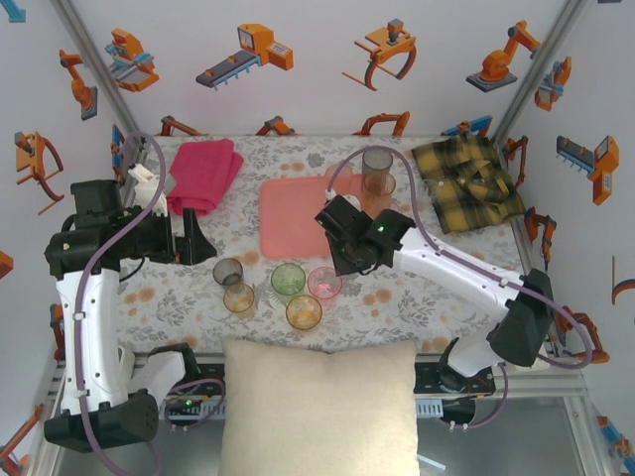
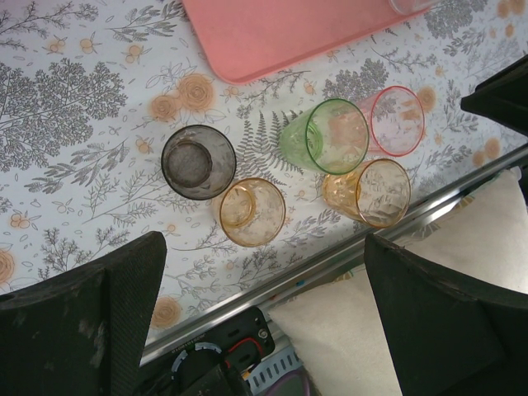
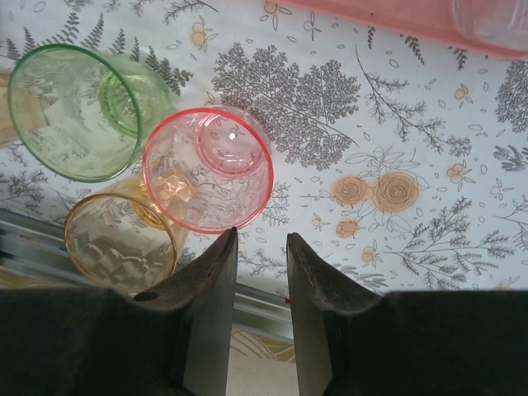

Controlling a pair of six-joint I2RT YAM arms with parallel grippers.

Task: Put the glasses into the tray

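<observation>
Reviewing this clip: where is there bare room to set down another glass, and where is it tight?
The tray is bare across its left and middle, between the magenta towel and the glasses at its right end. The tablecloth right of the pink glass is free too. Crowded: the five-glass cluster by the near edge, packed close.

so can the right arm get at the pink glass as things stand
Probably yes: its fingers sit just short of the pink glass, nothing between. The green glass and an amber glass crowd one side, though, and the fingers would need to open wider.
</observation>
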